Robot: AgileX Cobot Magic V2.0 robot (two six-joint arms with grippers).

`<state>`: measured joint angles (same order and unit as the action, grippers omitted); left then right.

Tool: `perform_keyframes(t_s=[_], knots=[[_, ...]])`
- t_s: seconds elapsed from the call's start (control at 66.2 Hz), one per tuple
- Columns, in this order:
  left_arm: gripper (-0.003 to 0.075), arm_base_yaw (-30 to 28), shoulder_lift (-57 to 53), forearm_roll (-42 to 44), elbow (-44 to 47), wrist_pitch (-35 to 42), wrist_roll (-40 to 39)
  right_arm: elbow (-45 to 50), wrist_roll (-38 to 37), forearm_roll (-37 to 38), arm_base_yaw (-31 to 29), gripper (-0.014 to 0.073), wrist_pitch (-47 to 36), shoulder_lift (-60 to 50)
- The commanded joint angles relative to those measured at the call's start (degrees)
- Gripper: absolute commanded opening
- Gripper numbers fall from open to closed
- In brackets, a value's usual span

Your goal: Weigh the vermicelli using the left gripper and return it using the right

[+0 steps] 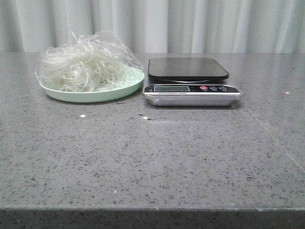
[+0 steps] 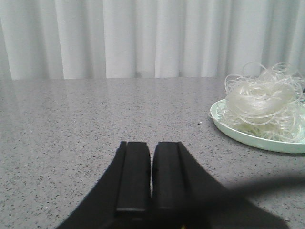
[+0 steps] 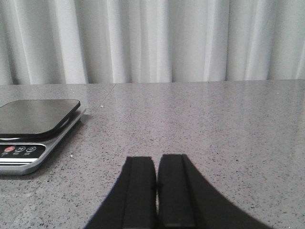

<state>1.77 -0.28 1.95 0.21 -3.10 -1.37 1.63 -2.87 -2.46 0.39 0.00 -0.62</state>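
The vermicelli (image 1: pixel 86 64) is a fluffy mound of thin translucent white strands on a pale green round plate (image 1: pixel 95 94) at the back left of the table. To its right stands a kitchen scale (image 1: pixel 190 81) with a bare black platform and a silver front. The vermicelli (image 2: pixel 264 102) and its plate (image 2: pixel 224 123) also show in the left wrist view, far from my left gripper (image 2: pixel 151 145), which is shut and empty. My right gripper (image 3: pixel 157 160) is shut and empty, with the scale (image 3: pixel 33 129) well off to its side. Neither gripper shows in the front view.
The grey speckled table (image 1: pixel 152 157) has a front edge near the bottom of the front view. A few tiny white crumbs (image 1: pixel 82 116) lie in front of the plate. A pale curtain (image 1: pixel 190 24) hangs behind the table.
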Motion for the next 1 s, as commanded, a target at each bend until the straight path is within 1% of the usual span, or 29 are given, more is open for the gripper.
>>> perform_keyframes(t_s=[0.0, 0.393, 0.453, 0.528, 0.634, 0.74, 0.8, 0.906, 0.981], knots=[[0.0127, 0.4, -1.1, -0.4, 0.3, 4.6, -0.1, -0.5, 0.3, 0.0, -0.3, 0.0188, -4.9, -0.8], [0.0127, 0.4, -1.1, -0.4, 0.3, 4.7, -0.1, -0.5, 0.3, 0.0, -0.3, 0.0188, -4.9, -0.8], [0.0127, 0.4, -1.1, -2.7, 0.3, 6.5, -0.5, -0.5, 0.3, 0.0, -0.3, 0.0188, -4.9, -0.8], [0.0127, 0.4, -1.1, -3.9, 0.1, 10.8, -0.5, -0.5, 0.3, 0.0, -0.3, 0.0188, -4.9, -0.8], [0.0127, 0.5, -1.0, -4.1, -2.0, 12.0, -0.5, -0.5, 0.3, 0.0, -0.3, 0.0188, -4.9, -0.8], [0.0127, 0.5, 0.3, -4.1, -6.6, 12.0, -0.5, -0.5, 0.3, 0.0, -0.3, 0.0188, -4.9, -0.8], [0.0127, 0.6, 2.2, -4.2, -10.7, 10.4, -0.5, -0.5, 0.3, 0.0, -0.3, 0.0188, -4.9, -0.8], [0.0127, 1.4, 7.9, -4.2, -19.0, 2.5, -0.5, -0.5, 0.3, 0.0, -0.3, 0.0188, -4.9, -0.8], [0.0127, 2.1, 11.5, -4.2, -23.4, -1.0, -0.5, -0.5, 0.3, 0.0, -0.3, 0.0188, -4.9, -0.8]])
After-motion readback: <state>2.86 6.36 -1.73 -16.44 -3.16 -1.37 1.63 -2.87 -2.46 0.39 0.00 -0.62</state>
